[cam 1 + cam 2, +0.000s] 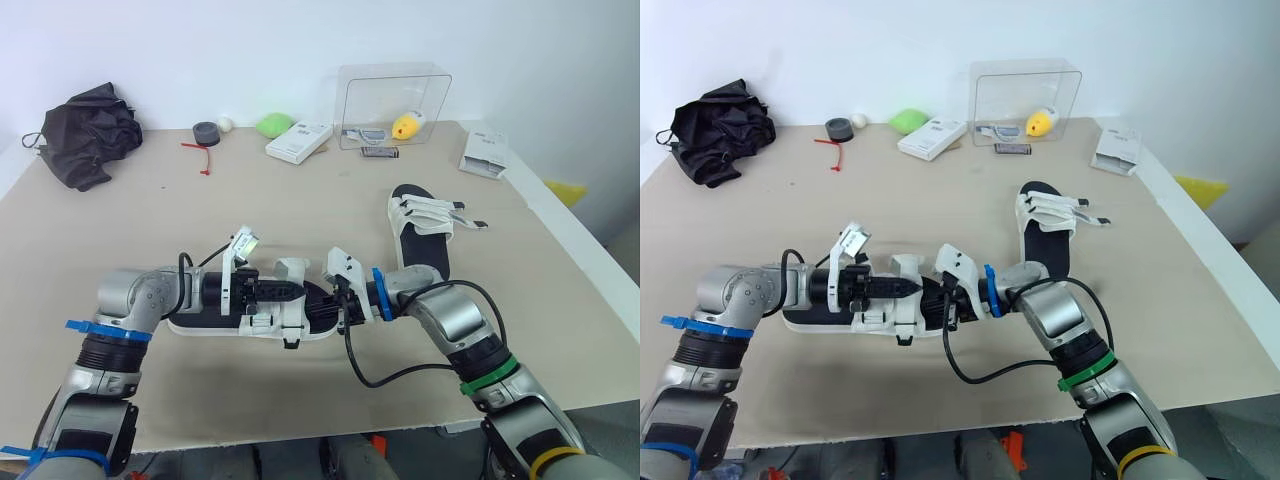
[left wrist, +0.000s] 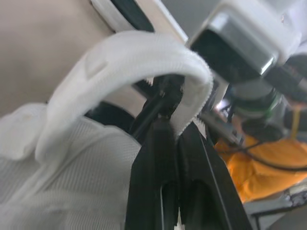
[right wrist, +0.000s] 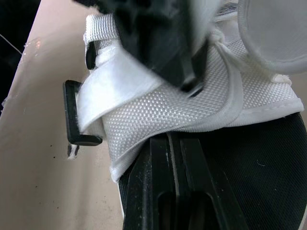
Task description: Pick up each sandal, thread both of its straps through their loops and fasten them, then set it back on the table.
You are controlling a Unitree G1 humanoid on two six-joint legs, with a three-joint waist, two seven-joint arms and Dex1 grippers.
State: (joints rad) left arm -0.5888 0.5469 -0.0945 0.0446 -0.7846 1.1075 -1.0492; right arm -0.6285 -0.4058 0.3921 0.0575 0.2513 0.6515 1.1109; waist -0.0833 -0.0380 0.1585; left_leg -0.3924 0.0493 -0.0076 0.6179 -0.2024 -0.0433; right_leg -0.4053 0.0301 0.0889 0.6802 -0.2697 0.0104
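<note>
While the right hand clamps the black-soled white fabric sandal steady at six o'clock on the beige worktop, the left hand pinches its strap for threading.

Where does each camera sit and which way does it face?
Left eye view: head, facing down at the table; both arms reach the near sandal.
Right eye view: beside it, sharing that scene.
Left wrist view: along the left claw, at a white strap.
Right wrist view: along the right claw, at the same sandal.
</note>
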